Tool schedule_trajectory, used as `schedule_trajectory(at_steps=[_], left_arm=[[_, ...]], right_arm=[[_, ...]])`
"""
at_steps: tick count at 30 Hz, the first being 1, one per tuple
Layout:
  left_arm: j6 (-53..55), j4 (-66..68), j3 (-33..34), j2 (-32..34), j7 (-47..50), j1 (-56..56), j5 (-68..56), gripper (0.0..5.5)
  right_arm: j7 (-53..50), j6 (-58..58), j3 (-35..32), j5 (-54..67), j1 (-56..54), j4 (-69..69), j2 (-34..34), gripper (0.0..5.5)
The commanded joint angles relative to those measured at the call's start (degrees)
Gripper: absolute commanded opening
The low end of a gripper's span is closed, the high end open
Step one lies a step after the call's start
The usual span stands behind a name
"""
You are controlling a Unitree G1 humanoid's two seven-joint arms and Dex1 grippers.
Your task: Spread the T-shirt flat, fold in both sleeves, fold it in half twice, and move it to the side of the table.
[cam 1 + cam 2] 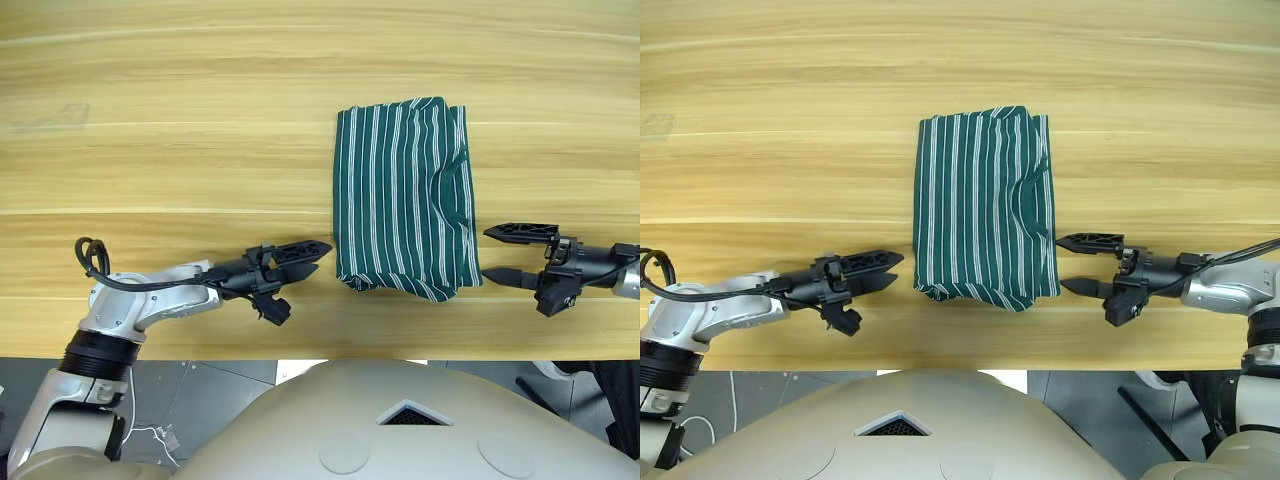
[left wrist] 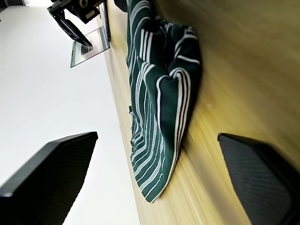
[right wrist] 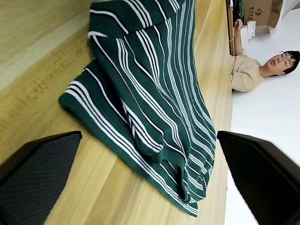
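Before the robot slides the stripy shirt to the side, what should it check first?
1. T-shirt folded into a small rectangle: ok.
2. Its near edge tidy: not ok, the layers bulge unevenly.
3. Whole shirt lying on the table: ok.
4. Left gripper open beside the shirt's near left corner: ok.
5. Right gripper open beside the shirt's near right edge: ok.
6. Folded in half twice: cannot tell, the layers can't be counted.
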Motion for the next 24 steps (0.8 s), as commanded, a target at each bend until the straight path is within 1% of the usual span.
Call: schedule_trajectory(at_steps=[1,6,14,20,24], left_arm=[[-0.01,1.79,-3.15,-0.19,-0.05,-1.64,0.27,4.76],[1.04,2.96,-4.78,-0.61,0.0,-3.4,-1.62,4.76],[0.13,7.82,-10.24,-2.21,-0.81,-7.06,-2.91,4.76],[-0.38,10.46,-14.42,-3.22,-2.08,-8.8,-3.58,4.76],[-0.36,10.74,-16.17,-2.87,-2.62,-9.39,-3.31,4.03]], right_arm=[[-5.97,0.44,3.8,-6.09,-1.65,-0.44,-0.22,5.37],[-15.76,2.68,9.05,-11.21,-3.87,-1.56,-0.79,5.37],[-30.08,8.09,20.56,-17.36,-7.59,-2.34,-1.65,5.37],[-37.97,11.82,28.76,-19.85,-10.75,-1.61,-2.33,5.37],[-41.77,13.43,33.34,-20.33,-12.13,-0.66,-3.01,5.4]])
